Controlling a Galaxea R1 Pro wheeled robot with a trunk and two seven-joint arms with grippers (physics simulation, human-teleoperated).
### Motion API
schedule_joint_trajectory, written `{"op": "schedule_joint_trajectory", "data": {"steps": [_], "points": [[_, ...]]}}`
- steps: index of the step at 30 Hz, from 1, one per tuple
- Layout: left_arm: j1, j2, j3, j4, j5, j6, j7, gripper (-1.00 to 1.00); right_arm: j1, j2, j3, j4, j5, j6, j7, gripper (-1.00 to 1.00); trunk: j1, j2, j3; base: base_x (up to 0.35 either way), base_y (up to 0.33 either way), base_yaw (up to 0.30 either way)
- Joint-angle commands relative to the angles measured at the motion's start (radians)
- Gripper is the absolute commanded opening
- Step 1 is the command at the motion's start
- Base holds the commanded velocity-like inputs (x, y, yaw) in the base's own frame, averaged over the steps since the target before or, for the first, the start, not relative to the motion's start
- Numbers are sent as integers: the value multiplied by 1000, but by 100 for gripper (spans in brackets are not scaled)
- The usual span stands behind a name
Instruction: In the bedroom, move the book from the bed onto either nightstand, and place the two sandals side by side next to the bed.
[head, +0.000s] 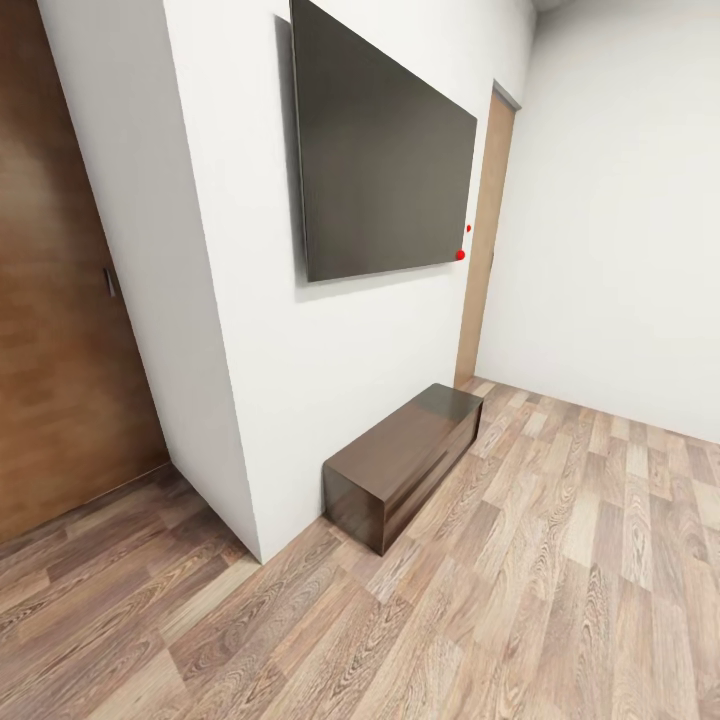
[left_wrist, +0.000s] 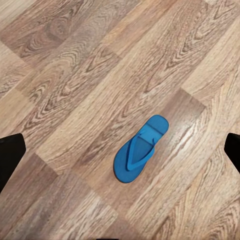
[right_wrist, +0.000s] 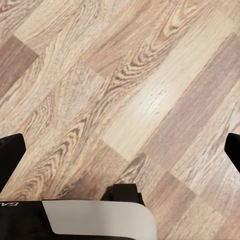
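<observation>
1. Head view: a white wall juts into the room and carries a large dark flat screen, mounted flush; two small red dots sit at the screen's lower corner on the far side; below the screen a low dark-brown cabinet with a glossy top stands against the wall on the wood-plank floor; at the left edge a broad brown wooden door with a small metal handle is seen; beyond the screen a lighter wooden door stands in the far corner, next to a second plain white wall.

2. Left wrist view: one blue sandal lies flat on the plank floor, sole down and thong strap up, lying slantwise across the planks; it is alone on the boards, with nothing touching it; the left gripper hangs above it, its two dark fingertips at the opposite edges of the picture, spread wide and grasping nothing; the sandal lies between them but well below, clear of both.

3. Right wrist view: bare plank floor in mixed light and dark tones; the right gripper likewise has its fingertips set far apart at the two edges, released and empty; a white and black part of the robot's own body lies under it.
</observation>
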Motion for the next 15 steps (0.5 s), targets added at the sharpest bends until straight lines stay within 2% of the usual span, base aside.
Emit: {"op": "schedule_joint_trajectory", "data": {"steps": [1, 8, 12, 15], "points": [[0, 0, 1, 0, 0, -3, -1, 100, 0, 0, 0, -1, 0, -2, -1, 100, 0, 0, -1, 0, 0, 0], [0, -2, -1, -12, -3, -5, -5, 100, 0, 0, -1, -1, 0, -2, -1, 100, 0, 0, -1, 0, 0, 0], [-3, -5, -2, -49, -5, 8, -3, 100, 0, 0, -1, -2, 0, -2, -1, 100, 0, 0, -1, 0, 0, 0], [-22, -13, -4, -87, -8, 94, -2, 100, 0, 0, -1, -3, 0, -2, -1, 100, 0, 0, -1, 0, 0, 0]]}}
